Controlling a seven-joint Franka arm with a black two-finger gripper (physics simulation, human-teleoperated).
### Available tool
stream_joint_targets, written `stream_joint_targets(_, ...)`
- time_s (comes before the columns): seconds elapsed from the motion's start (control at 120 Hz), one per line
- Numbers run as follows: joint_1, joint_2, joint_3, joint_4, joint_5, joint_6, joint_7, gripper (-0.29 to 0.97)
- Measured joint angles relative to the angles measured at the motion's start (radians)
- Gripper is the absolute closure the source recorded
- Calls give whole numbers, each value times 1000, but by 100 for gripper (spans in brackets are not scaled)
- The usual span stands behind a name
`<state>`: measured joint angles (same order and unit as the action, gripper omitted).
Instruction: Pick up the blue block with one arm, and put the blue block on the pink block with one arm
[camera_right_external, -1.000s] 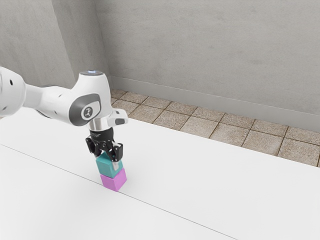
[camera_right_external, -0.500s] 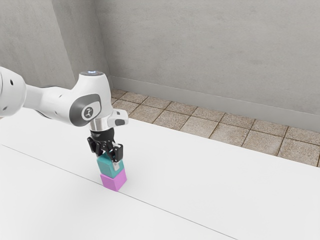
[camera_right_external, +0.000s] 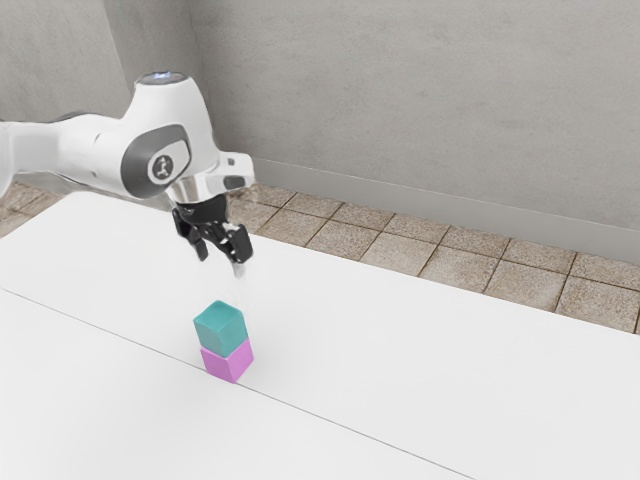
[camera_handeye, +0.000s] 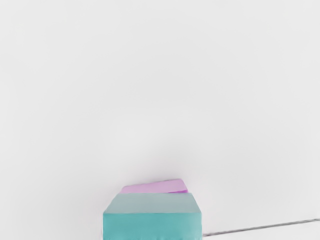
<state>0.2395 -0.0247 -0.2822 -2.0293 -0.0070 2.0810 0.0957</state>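
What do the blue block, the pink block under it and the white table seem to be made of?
The teal-blue cube block: likely matte plastic or painted wood; flat even colour, no glare, no grain. The pink cube block beneath it: same look, same guess. The flat white table: smooth laminate-like top, uniform with one thin dark seam. Being renders, nothing is certain.

Soft, even light is falling from above onto the white table (camera_right_external: 450, 340), which is washing out to near white in the wrist view. The blue block (camera_right_external: 220, 325) is showing a paler top and darker sides. With the pink block (camera_right_external: 228, 360), it is casting barely any shadow.
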Motion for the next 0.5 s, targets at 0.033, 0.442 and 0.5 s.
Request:
stream_joint_targets(0.033, 0, -15, -1, 64, 1, -49, 3, 3)
stream_joint_targets(0.442, -259, -6, 134, 551, 90, -450, -82, 0)
stream_joint_targets(0.5, -263, 14, 133, 553, 95, -468, -102, 0)
